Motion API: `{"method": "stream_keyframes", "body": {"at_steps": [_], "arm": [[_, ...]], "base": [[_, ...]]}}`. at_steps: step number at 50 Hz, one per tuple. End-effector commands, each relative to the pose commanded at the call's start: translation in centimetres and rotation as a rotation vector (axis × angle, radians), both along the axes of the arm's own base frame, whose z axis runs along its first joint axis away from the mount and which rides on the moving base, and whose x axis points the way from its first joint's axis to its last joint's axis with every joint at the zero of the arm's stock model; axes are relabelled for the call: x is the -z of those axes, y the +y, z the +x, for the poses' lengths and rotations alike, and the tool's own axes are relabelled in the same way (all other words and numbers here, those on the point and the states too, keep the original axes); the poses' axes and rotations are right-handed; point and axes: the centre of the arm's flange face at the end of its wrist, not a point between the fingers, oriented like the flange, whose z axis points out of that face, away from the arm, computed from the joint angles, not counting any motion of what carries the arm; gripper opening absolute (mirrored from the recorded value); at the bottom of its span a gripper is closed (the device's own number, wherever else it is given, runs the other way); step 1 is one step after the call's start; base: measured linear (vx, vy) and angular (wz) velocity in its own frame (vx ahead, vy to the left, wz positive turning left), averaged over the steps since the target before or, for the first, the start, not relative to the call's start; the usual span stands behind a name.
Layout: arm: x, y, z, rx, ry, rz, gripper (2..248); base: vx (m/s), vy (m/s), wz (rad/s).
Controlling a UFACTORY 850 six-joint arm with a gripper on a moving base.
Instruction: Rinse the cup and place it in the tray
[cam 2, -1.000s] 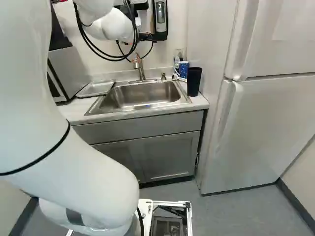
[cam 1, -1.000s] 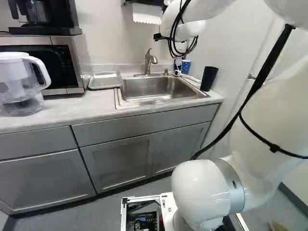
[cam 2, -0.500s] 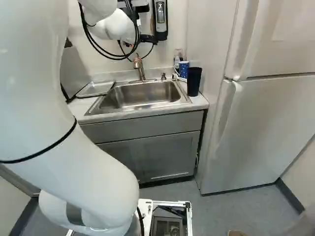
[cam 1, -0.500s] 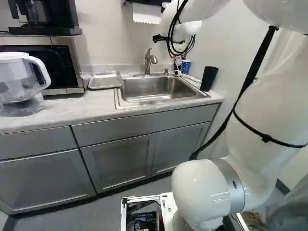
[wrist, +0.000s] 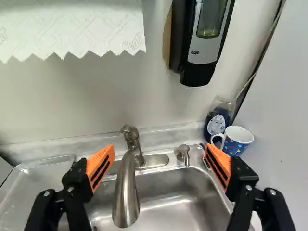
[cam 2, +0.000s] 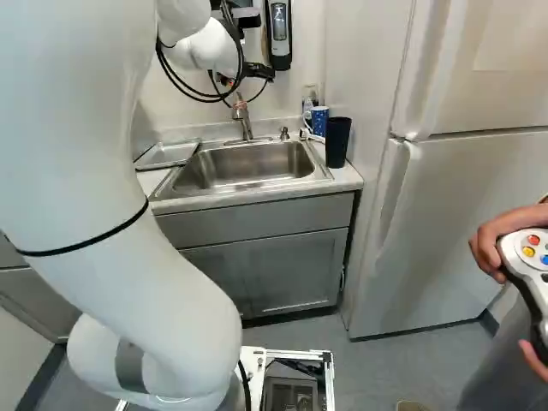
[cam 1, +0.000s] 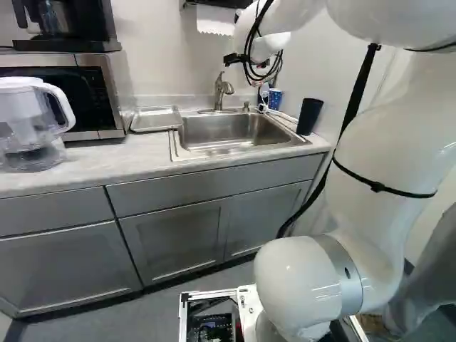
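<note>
1. Although two cups show, I take the blue cup (wrist: 238,137) to be mine; it stands upright behind the sink (cam 2: 231,167), in the upper middle of the right base view, ungripped.
2. Right next to it, in the wrist view, is the bottle (wrist: 217,123), just beyond the cup's handle. The black cup (cam 2: 338,142) stands nearer me, at the sink's right edge in the right base view.
3. My gripper (wrist: 160,148) has its fingers wide apart with nothing clamped. The faucet (wrist: 126,195) lies between and ahead of them; the blue cup is off beyond one finger, outside the opening.
4. I judge this the reaching step, with rinsing and placing both ahead. Next I'd want to shift sideways toward the cup, clear of the faucet, and line the fingers up around its body without nudging the bottle.
5. The tray (cam 1: 155,119) sits left of the sink, at the upper left of the left base view. After rinsing, I'd have to carry the cup past the faucet to reach it.
6. Outermost, a person's hand (cam 2: 503,238) holds a controller (cam 2: 534,254) at the right edge of the right base view.
</note>
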Motion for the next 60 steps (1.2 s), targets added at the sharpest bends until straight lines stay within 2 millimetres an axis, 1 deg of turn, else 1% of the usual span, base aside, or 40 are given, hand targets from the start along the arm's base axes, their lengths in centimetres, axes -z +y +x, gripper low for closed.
{"method": "stream_keyframes", "body": {"at_steps": [21,46,60], "arm": [[2.6,0.4,3.8,-0.006,0.073,-0.001,247],[3.4,0.9,8.0,-0.011,0.112,-0.001,247],[3.8,0.9,9.3,-0.009,0.133,0.005,247]], "base": [[0.000,0.000,0.000],[0.000,0.000,0.000],[0.000,0.000,0.000]]}}
